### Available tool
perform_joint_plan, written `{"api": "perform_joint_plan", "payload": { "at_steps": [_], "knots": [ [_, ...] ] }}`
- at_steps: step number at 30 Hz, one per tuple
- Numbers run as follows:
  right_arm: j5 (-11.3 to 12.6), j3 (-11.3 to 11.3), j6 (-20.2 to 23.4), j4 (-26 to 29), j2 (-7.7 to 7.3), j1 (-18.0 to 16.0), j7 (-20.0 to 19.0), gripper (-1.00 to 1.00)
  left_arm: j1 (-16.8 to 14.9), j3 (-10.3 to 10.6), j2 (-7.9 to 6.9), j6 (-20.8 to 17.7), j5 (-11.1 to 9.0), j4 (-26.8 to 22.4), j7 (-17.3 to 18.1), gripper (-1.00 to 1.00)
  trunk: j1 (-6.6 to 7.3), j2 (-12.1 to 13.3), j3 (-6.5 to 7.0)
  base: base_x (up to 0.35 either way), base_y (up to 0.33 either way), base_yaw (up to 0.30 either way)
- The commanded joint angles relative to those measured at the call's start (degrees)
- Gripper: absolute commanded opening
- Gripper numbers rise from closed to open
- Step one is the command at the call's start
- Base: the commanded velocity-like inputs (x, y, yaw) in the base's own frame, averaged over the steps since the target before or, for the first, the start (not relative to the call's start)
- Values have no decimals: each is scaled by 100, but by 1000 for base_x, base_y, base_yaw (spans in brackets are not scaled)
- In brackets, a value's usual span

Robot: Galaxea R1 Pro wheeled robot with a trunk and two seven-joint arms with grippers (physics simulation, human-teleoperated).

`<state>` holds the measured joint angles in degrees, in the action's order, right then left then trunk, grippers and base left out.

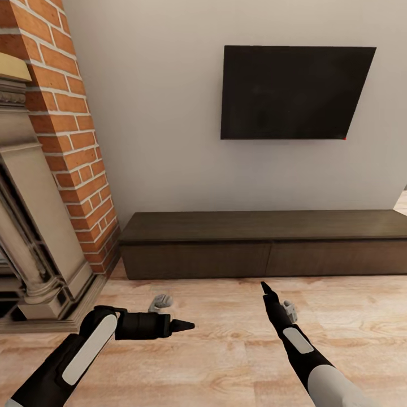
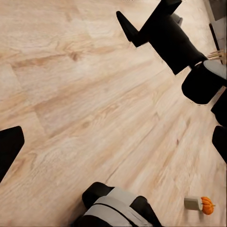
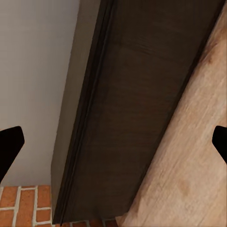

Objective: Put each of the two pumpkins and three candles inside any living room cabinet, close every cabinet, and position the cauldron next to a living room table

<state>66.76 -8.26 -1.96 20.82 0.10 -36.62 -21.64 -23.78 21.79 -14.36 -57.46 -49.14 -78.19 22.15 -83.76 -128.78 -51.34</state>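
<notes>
The cabinet [image 1: 265,243] is a long, low, dark brown unit against the wall, and both drawer fronts sit flush. The right wrist view shows the cabinet's front [image 3: 137,109] close up above the floor. One small orange pumpkin [image 2: 206,205] lies on the wood floor beside a short pale cylinder [image 2: 192,203] that looks like a candle. My left gripper [image 1: 183,325] points right, well above the floor, and its fingers [image 2: 9,146] are spread wide with nothing between them. My right gripper [image 1: 265,288] points toward the cabinet, open and empty. The cauldron and the table are out of view.
A brick chimney [image 1: 68,113] and a stone fireplace surround [image 1: 34,237] stand at the left, close to the cabinet's end. A dark TV [image 1: 294,93] hangs on the wall above. Wood floor [image 1: 226,350] stretches between me and the cabinet.
</notes>
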Motion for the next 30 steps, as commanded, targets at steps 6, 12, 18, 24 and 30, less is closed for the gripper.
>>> {"api": "perform_joint_plan", "payload": {
  "at_steps": [6, 12, 18, 24, 30],
  "knots": [
    [23, 29, 253, 0, -9, -4, -14, 100, -12, 59, -169, -2, -226, -3, 42, 100, 0, -2, -5, 97, 0, 0],
    [-3, 34, 310, 1, -7, -7, 24, 100, -11, 62, -180, -2, -244, -3, 43, 100, 0, -2, -5, 175, 0, 0],
    [7, 35, 337, 1, -2, -4, 21, 100, -11, 62, -189, -2, -245, -3, 43, 100, 0, -2, -5, 99, 0, 0],
    [56, 35, 344, 1, -8, -4, 9, 100, -12, 41, -188, -2, -245, -2, 43, 100, 0, -2, -5, 250, 0, 0],
    [69, 27, 341, -5, -3, -5, 14, 100, -10, 60, -182, -2, -245, -3, 43, 100, 0, -2, -5, 275, 0, 0]
  ]
}}
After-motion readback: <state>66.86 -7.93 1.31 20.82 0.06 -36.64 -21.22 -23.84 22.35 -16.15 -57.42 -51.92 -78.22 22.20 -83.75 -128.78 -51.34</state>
